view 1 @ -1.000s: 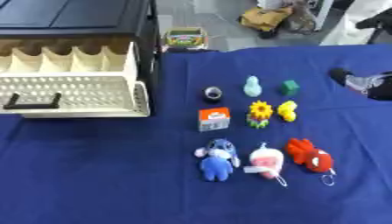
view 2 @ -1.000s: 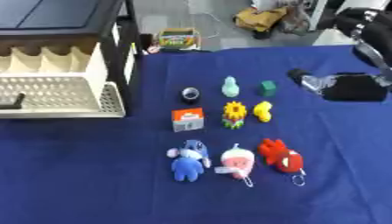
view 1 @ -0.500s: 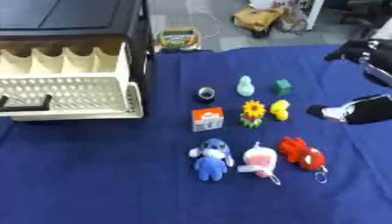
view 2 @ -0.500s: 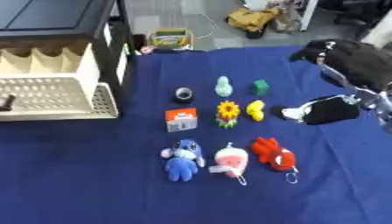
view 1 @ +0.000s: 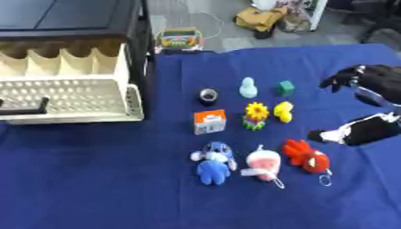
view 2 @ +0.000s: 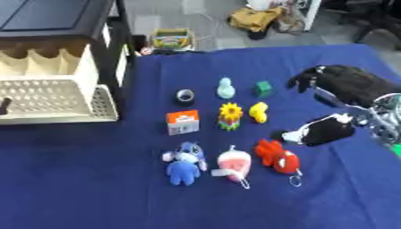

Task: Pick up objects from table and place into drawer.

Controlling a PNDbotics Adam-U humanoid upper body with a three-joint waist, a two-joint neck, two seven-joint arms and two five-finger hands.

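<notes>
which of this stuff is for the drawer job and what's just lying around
For the job:
drawer
blue plush
pink plush
red plush
sunflower
yellow toy
green block
pale figure
orange box
black ring
right hand

Lying about:
crayon box
tan bag

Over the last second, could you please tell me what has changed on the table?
The right hand has come in from the right edge toward the toys and now hangs just right of the red plush, holding nothing. The toys on the blue cloth and the open drawer stayed put; the picture's slight shift looks like head motion.
</notes>
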